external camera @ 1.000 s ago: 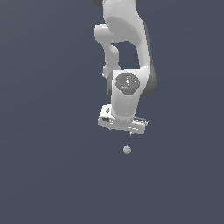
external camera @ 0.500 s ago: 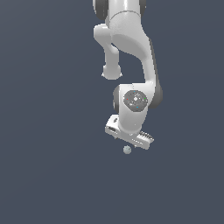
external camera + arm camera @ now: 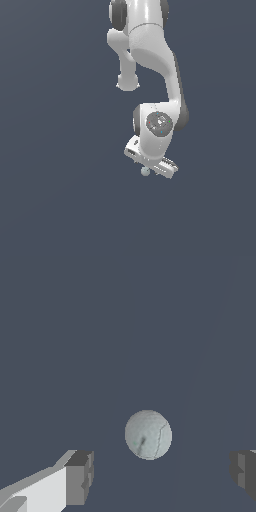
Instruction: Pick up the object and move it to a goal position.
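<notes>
The object (image 3: 145,171) is a tiny pale grey-green ball lying on the flat dark grey surface. In the exterior view it peeks out just under the white gripper (image 3: 150,167), which hangs low over it. In the wrist view the ball (image 3: 148,434) looks round and smooth, with faint seam lines. It lies between the two fingertips (image 3: 79,477), slightly ahead of them and nearer the one on the white finger's side. The gripper (image 3: 162,473) is open, its fingers wide apart and touching nothing.
The white arm (image 3: 152,60) rises above the gripper to the top of the exterior view. Around the ball there is only the plain dark grey ground (image 3: 60,200). No goal marker shows.
The arm has come down and swung toward the exterior view's right. The gripper, which hung above the ball, now sits right over it. The ball has not moved.
</notes>
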Action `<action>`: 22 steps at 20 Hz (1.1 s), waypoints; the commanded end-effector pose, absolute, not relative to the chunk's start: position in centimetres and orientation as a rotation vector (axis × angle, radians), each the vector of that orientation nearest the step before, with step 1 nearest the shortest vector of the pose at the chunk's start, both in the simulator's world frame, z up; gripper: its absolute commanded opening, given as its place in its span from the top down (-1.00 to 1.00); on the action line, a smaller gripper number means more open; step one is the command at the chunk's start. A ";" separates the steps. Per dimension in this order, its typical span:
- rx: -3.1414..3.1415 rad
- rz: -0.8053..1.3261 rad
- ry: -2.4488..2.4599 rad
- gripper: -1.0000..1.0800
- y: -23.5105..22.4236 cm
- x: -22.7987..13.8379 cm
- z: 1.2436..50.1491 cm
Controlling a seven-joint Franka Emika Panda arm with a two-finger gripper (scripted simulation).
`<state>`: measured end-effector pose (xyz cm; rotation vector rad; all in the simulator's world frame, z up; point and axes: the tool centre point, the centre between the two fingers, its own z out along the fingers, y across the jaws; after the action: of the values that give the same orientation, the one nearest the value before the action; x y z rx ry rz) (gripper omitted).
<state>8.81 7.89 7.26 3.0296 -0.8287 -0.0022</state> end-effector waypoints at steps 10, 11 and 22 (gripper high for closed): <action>3.027 -0.001 -0.841 -0.92 8.0 8.9 5.2; 3.027 -0.001 -0.842 -0.92 8.0 8.9 4.6; 3.026 0.000 -0.845 1.00 8.0 9.0 2.1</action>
<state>8.90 8.00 2.06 3.0255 -0.8445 -0.0019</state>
